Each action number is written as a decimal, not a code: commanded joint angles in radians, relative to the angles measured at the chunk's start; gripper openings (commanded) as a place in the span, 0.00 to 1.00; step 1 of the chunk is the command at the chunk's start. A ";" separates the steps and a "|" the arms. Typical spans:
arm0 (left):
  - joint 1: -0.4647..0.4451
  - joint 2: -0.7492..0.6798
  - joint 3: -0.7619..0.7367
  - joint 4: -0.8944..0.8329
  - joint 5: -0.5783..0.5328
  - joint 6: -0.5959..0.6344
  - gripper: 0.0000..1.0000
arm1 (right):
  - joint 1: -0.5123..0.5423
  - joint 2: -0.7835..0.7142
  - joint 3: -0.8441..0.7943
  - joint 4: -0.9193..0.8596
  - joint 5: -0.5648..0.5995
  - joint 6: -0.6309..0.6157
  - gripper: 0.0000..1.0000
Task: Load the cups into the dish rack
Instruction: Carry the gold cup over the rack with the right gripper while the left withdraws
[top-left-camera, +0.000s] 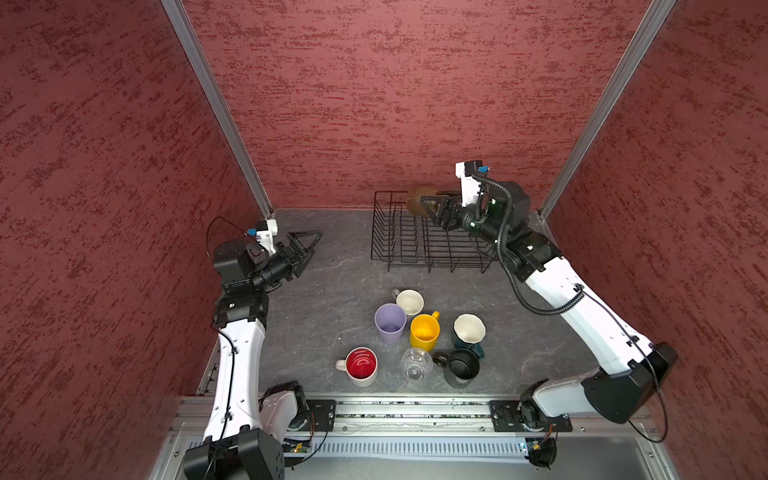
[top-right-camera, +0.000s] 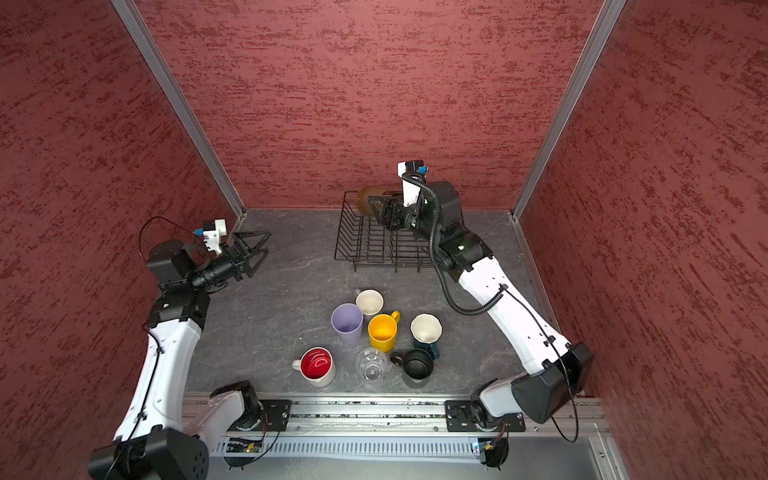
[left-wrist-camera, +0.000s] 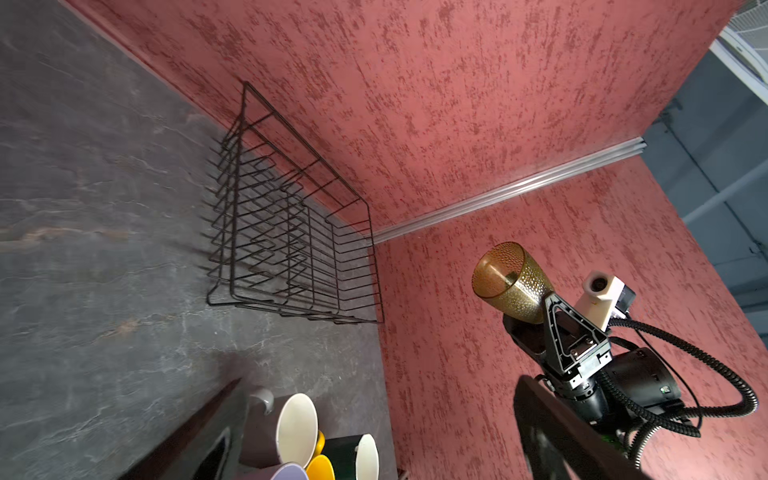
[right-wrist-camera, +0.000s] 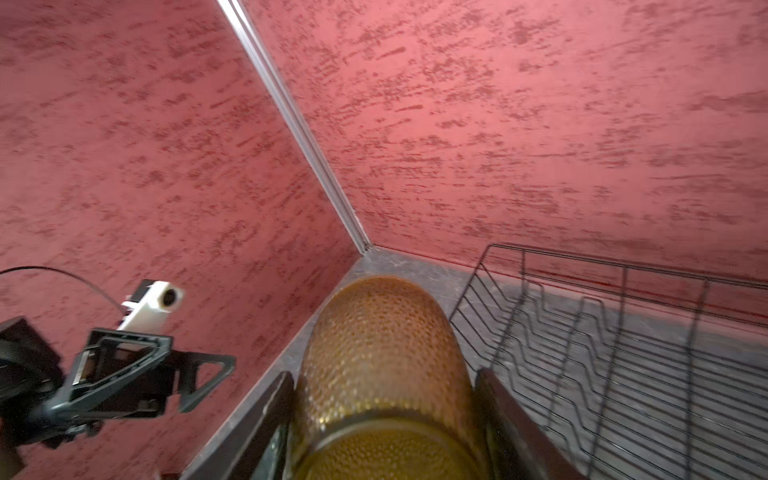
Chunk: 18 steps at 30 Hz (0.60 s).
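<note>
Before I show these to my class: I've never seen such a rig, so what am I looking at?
Two robot arms work at a grey table. Two pictures look down from overhead; the other two come from cameras on the arms' wrists. The right gripper grips an amber glass, tipped sideways in the air by the black wire dish rack, which holds nothing. The left gripper is open and empty. Seven cups stand on the table, among them a lilac tumbler and a yellow mug.
</note>
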<state>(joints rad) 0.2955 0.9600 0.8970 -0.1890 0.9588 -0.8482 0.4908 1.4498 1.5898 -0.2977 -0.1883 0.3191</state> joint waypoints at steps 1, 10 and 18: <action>0.016 -0.018 0.049 -0.136 -0.075 0.123 0.99 | -0.063 0.057 0.079 -0.147 0.088 -0.047 0.22; 0.047 -0.047 0.081 -0.195 -0.129 0.173 1.00 | -0.195 0.215 0.178 -0.251 0.231 -0.135 0.21; 0.069 -0.071 0.087 -0.218 -0.136 0.161 1.00 | -0.280 0.403 0.274 -0.252 0.275 -0.190 0.19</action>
<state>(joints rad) 0.3573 0.8982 0.9623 -0.3901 0.8295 -0.7002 0.2306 1.8084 1.8023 -0.5385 0.0250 0.1738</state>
